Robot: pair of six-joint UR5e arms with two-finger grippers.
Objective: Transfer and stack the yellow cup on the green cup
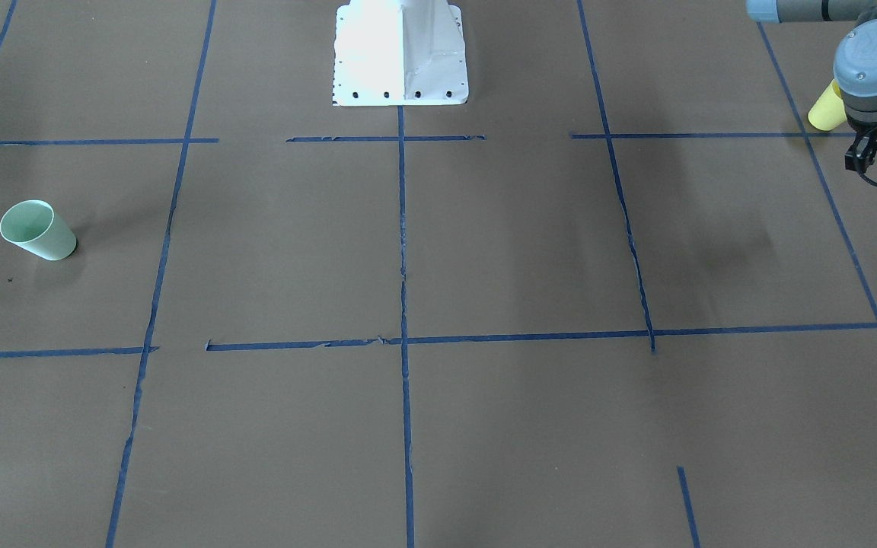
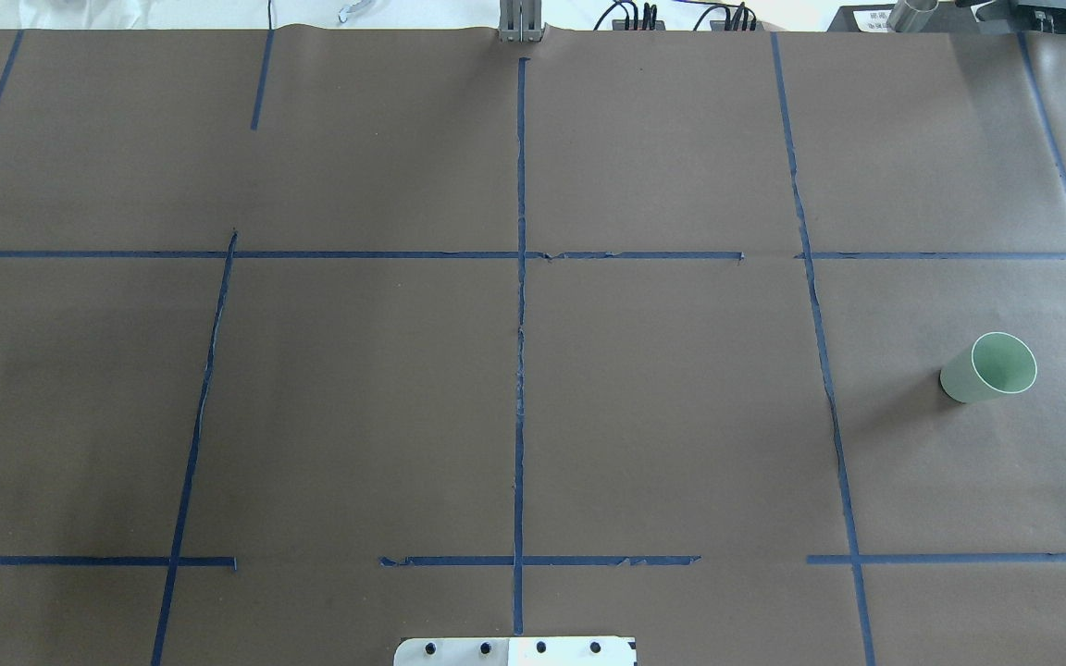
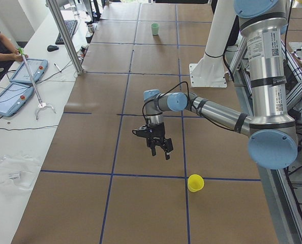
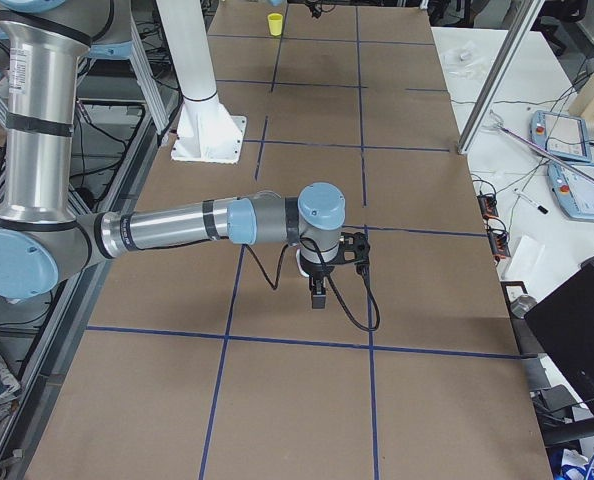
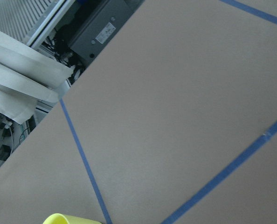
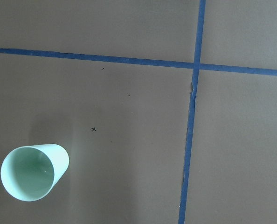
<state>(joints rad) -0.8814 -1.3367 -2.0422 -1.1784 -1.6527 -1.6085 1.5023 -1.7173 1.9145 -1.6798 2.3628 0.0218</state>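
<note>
The yellow cup (image 3: 194,182) stands upright, rim up, on the brown table near the robot-side edge. It also shows in the front view (image 1: 825,108), half hidden by my left wrist, and at the bottom of the left wrist view (image 5: 68,218). My left gripper (image 3: 158,146) hangs above the table, apart from that cup; it is open. The green cup (image 1: 37,229) stands upright at the other end of the table (image 2: 990,367) and shows in the right wrist view (image 6: 32,172). My right gripper (image 4: 320,290) hangs high over that area; I cannot tell its state.
The white robot pedestal (image 1: 400,53) stands at the middle of the robot side. Blue tape lines (image 2: 520,324) grid the brown table. A side bench with tablets (image 3: 26,71) and a metal post (image 3: 64,35) lies on the operators' side. The table edge (image 5: 50,88) is close to the yellow cup.
</note>
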